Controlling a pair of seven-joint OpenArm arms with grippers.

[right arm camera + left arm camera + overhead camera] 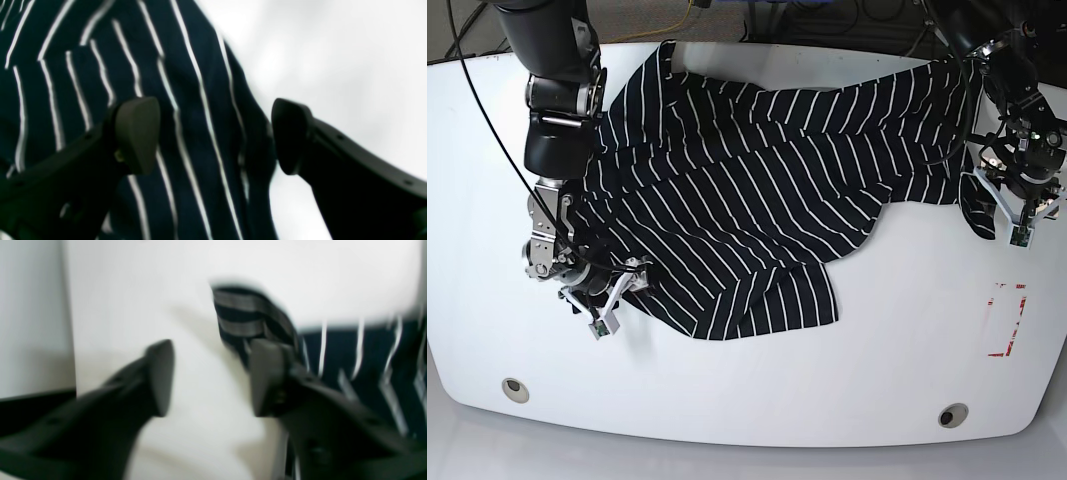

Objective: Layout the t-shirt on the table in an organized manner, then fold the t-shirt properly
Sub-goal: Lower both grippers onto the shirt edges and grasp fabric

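The black t-shirt (757, 200) with thin white stripes lies crumpled across the back half of the white table (827, 380). My right gripper (609, 305) is at the shirt's front-left edge. In the right wrist view it (215, 133) is open and straddles the shirt (100, 50) edge, one finger over fabric and the other over bare table (333, 50). My left gripper (1025, 218) hangs at the far right beside a drooping sleeve. In the blurred left wrist view it (211, 376) is open with the sleeve's end and table (133, 290) showing between its fingers, and the shirt (350, 353) lies behind its right finger.
A red-marked rectangle (1007, 320) is on the table near the right edge. Two round grommets (514, 388) (952, 414) sit near the front edge. Cables run behind the table's back edge. The table edge shows at the left of the left wrist view.
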